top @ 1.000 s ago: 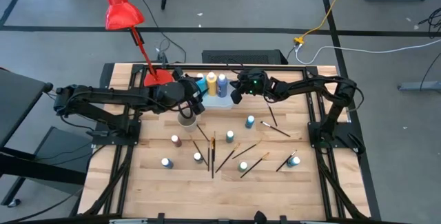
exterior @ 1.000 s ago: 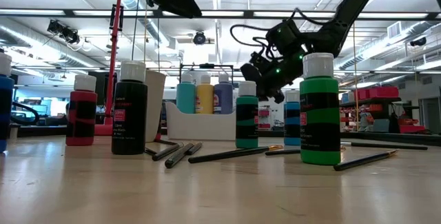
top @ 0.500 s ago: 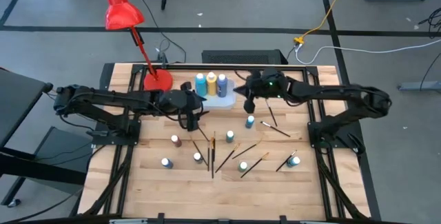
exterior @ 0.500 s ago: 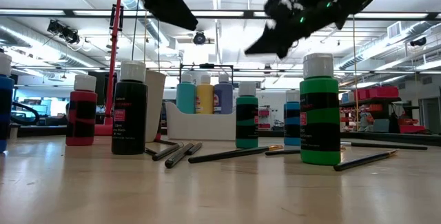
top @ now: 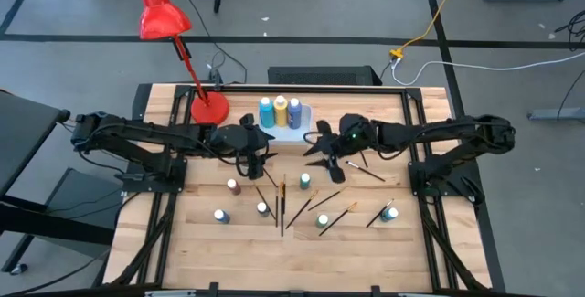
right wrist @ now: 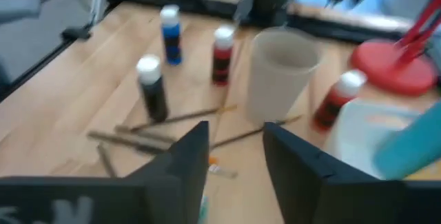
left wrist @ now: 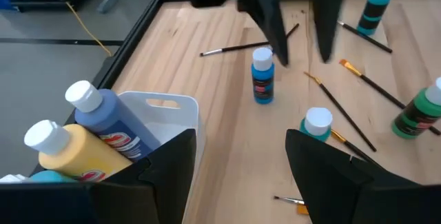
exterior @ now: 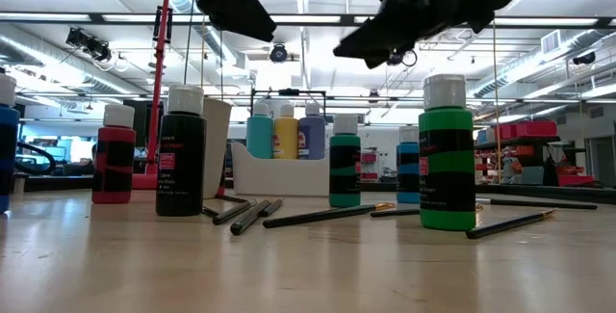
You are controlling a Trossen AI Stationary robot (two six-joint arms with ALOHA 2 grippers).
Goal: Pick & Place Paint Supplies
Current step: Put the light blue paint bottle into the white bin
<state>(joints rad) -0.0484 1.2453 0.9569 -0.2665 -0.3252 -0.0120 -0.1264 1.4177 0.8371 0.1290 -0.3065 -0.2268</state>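
Right claw (top: 322,143) hung spread and empty just at four o'clock of the white caddy (top: 297,133), which held three bottles (top: 280,111). Left claw (top: 254,151) waited spread at its seven o'clock. Other bottles and brushes (top: 281,201) lay loose across the bench (top: 210,233), likely next.

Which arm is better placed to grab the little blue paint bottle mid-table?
The right. The right gripper hangs open just beside the blue bottle, fingers pointing left past it. The left gripper, also open, sits farther off, near the white tray.
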